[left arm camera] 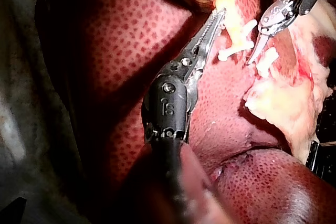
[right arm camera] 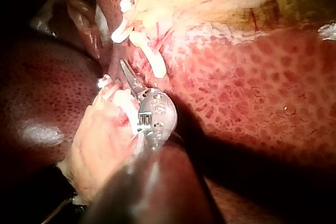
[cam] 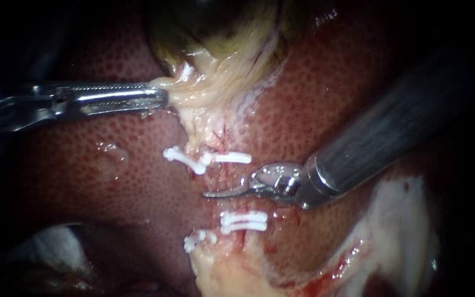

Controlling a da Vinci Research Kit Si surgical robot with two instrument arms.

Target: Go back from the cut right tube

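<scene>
My left instrument [cam: 163, 99] comes in from the left, its jaws shut on pale tissue [cam: 193, 91] at the gallbladder's [cam: 215, 33] lower end, holding it taut; the left wrist view shows the same grip [left arm camera: 220, 14]. White clips sit in two groups, an upper pair [cam: 232, 158] and a larger lower group [cam: 243, 220]. My right instrument [cam: 210, 194] has thin curved blades that lie together and hold nothing. They rest in the raw red gap between the two clip groups on the right tube [cam: 229, 184]. The blades show likewise beside the clips [right arm camera: 123, 64] [left arm camera: 251, 60].
Mottled red liver [cam: 111, 181] surrounds the field. Pale fatty tissue [cam: 402, 220] lies at the lower right and below the lower clips. Something white, like gauze [cam: 45, 245], shows at the lower left. The right shaft [cam: 380, 137] crosses the right side.
</scene>
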